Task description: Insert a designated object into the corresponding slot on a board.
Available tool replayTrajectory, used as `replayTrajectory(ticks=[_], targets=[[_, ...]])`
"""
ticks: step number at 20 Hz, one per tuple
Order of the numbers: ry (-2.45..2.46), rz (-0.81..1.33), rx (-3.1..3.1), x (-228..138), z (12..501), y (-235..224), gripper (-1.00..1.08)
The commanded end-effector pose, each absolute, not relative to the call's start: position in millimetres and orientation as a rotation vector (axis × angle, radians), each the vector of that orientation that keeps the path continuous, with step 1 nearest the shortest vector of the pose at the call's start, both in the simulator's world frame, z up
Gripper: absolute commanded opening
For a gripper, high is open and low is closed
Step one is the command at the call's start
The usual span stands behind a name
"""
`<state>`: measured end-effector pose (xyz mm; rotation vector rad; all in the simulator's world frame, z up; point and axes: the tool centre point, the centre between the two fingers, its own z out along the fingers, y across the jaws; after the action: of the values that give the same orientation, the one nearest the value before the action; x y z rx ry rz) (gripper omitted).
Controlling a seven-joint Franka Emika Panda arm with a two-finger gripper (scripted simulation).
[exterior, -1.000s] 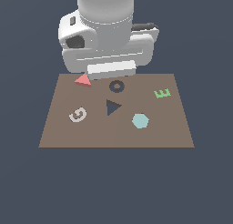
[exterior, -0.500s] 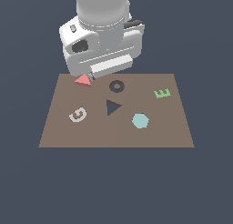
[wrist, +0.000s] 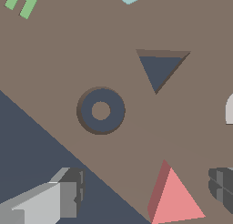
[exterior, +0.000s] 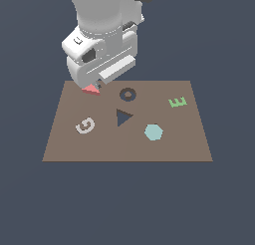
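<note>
- The red triangle piece (wrist: 175,198) lies on the board (exterior: 189,144), between the spread fingers (wrist: 68,193), not gripped.
- The triangle slot (exterior: 123,117) is empty; grasping, carrying and inserting remain.

Colours as I read them from my station:
- board (exterior: 189,144): plain flat brown, no grain
- triangular piece (wrist: 175,200): salmon-red, darker red on its side face
- triangle slot (wrist: 159,68): dark navy-grey
- ring recess (wrist: 100,111): same navy-grey, brown centre
- hexagon (exterior: 153,132): pale teal
- letter E (exterior: 178,102): light green
- letter G (exterior: 85,125): off-white
- gripper (wrist: 145,191): light grey body, dark grey fingertips (wrist: 222,184)
- surround: dark slate blue
</note>
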<state>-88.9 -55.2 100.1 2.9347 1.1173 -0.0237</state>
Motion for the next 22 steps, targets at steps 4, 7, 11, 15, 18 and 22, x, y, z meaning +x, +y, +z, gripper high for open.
replayTrajectory(ticks=[4,7,11,15,18,22], targets=[[1.371,-0.016,2.826,-100.8,86.0,-72.8,1.00],[1.494,-0.013,2.763,-105.3,78.9,-82.5,1.00],[1.632,-0.009,2.684,-109.1,70.5,-94.2,1.00],[1.743,-0.005,2.614,-111.3,63.5,-104.3,1.00],[1.810,-0.003,2.568,-112.0,59.2,-110.7,1.00],[1.879,-0.001,2.518,-112.2,54.6,-117.5,1.00]])
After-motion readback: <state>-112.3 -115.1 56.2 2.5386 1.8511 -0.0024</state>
